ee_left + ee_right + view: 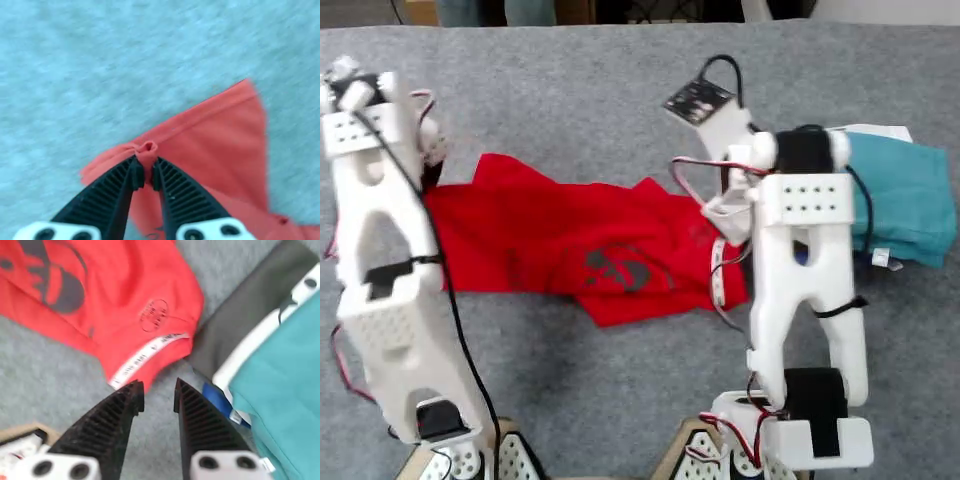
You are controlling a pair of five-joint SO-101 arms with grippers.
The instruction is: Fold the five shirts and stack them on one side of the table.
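— Black ribbed fingers of the left gripper (146, 172) sit right up close. Are they holding anything?
— Yes. They are clamped on a pinched-up edge of the red cotton shirt with the dark print (590, 255), which is spread across the middle of the grey felt-covered table (570, 90).
— Any room around it?
— Bare grey lies beyond that edge and along the far side.
— What about the right gripper (159, 390)?
— Its fingers are slightly apart over grey cloth, just beside the shirt's collar band.
— What does its wrist view add?
— Next to the folded teal shirt (285, 390) on the table's right side there is a dark grey folded cloth (240, 325) and a white edge (250, 356). I cannot tell how far they run beneath the teal. From overhead, the right arm (805, 260) overlaps that pile.
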